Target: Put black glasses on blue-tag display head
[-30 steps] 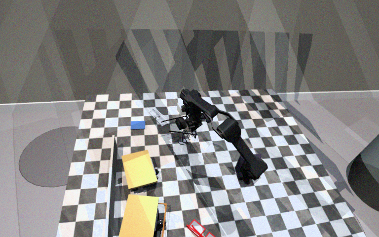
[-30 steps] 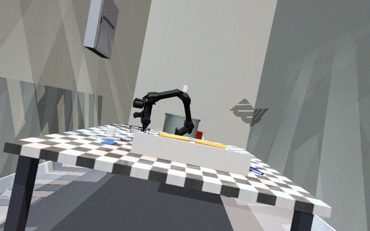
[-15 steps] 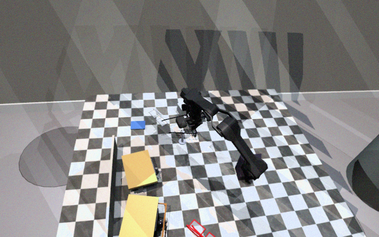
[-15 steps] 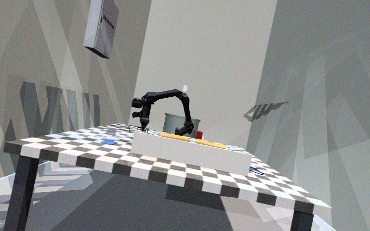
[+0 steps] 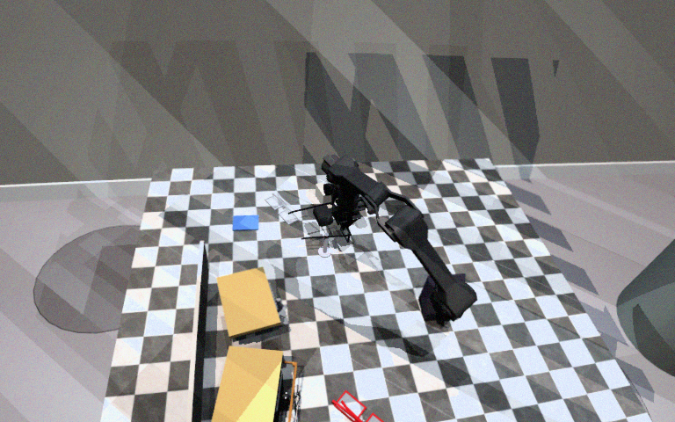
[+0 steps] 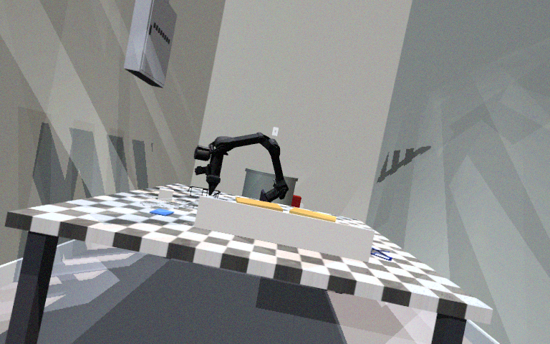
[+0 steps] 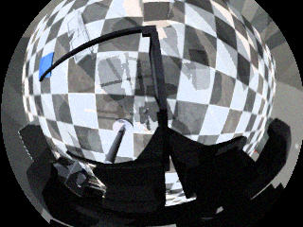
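My gripper [image 5: 345,227] [image 6: 211,192] [image 7: 161,130] is shut on the black glasses [image 5: 318,237] [image 6: 197,187] [image 7: 155,61] and holds them above the table. It grips the front frame. The temples stick out to the left in the top view, one roughly level and one slanting. Two yellow-topped blocks, the upper one [image 5: 249,301] [image 6: 259,203] and the lower one [image 5: 251,382] [image 6: 312,213], look like the display heads from above. They are to the lower left of the glasses in the top view, untouched. Their fronts are mostly hidden, and no tag on them is readable.
A long upright panel [image 5: 199,298] [image 6: 283,233] stands behind the heads. An orange frame [image 5: 293,366] is at the lower head's front. A small post [image 7: 115,147] stands beneath the glasses. Clear glasses [image 5: 281,206], a blue pad [image 5: 245,222] [image 6: 161,212] and red glasses [image 5: 351,408] lie around.
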Controlling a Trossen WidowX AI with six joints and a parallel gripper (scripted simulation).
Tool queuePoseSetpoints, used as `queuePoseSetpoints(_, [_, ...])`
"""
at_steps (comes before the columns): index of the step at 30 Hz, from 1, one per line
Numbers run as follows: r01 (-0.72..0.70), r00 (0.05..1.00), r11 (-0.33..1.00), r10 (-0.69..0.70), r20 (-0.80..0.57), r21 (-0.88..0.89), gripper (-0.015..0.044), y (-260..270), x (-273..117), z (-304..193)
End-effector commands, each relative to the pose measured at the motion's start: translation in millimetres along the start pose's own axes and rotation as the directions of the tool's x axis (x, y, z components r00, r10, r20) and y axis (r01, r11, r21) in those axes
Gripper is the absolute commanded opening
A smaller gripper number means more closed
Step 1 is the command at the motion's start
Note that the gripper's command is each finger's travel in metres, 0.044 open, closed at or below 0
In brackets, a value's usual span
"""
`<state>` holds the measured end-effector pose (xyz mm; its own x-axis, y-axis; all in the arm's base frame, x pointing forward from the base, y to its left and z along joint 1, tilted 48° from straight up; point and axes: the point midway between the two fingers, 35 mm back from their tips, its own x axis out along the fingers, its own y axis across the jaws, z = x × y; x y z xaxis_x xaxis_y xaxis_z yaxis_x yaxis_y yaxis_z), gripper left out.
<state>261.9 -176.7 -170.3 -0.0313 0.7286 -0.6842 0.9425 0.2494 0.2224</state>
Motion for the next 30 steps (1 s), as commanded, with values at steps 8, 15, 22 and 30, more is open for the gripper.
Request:
queuePoseSetpoints(8, [0.002, 1.0, 1.0, -0.002, 0.003, -0.001, 0.0, -3, 0, 7])
queuePoseSetpoints(15, [0.002, 1.0, 1.0, -0.002, 0.003, -0.001, 0.0, -4, 0, 10])
queuePoseSetpoints(22, [0.003, 1.0, 1.0, -0.003, 0.004, -0.001, 0.0, -4, 0, 13])
queuePoseSetpoints(30, [0.003, 1.0, 1.0, -0.003, 0.004, -0.001, 0.0, -5, -1, 16])
